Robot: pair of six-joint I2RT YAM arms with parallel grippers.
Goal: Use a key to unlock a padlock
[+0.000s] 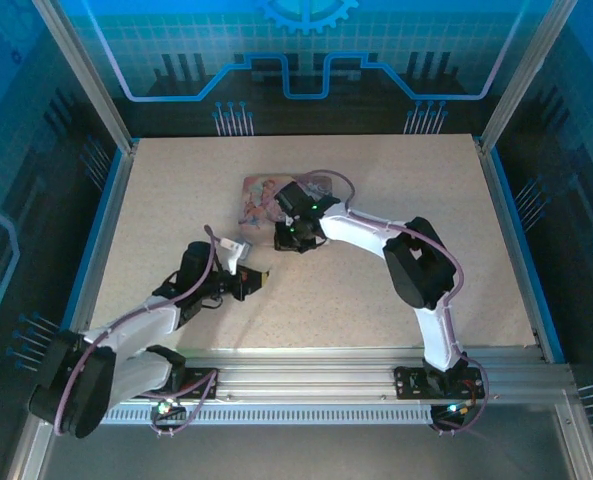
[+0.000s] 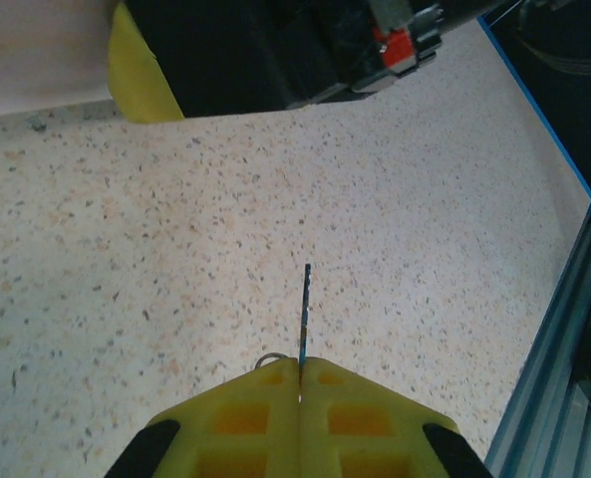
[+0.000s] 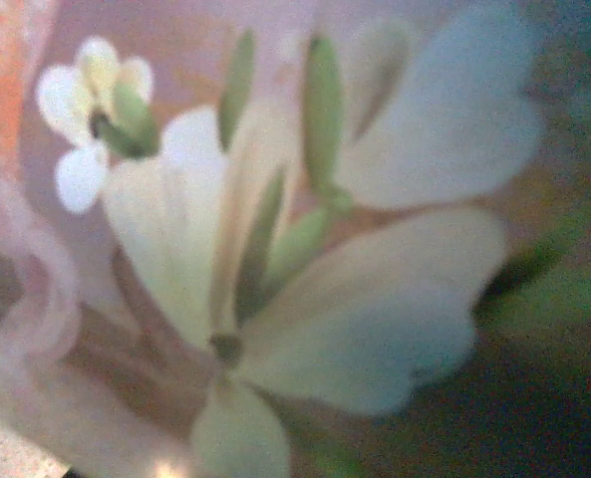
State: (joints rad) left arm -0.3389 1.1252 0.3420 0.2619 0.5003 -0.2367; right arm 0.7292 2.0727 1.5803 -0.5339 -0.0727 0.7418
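Note:
My left gripper (image 2: pixel 301 363) is shut on the key (image 2: pixel 306 304). The thin dark blade sticks straight out from between the yellow pads, above the speckled table, and a small wire ring (image 2: pixel 266 359) shows beside it. From above, the left gripper (image 1: pixel 257 279) sits left of centre and points toward the right gripper (image 1: pixel 294 238). That gripper rests at the near right edge of the pink picture-printed tin (image 1: pixel 263 199). The right wrist view is a blur of the tin's flower print (image 3: pixel 305 299) seen very close. Its fingers are out of frame. The padlock is hidden.
The right arm's black body with a yellow pad (image 2: pixel 141 75) hangs across the top of the left wrist view, with the tin's pale side (image 2: pixel 36 50) beside it. A blue rim and an aluminium rail (image 2: pixel 574 299) border the table (image 1: pixel 396 170).

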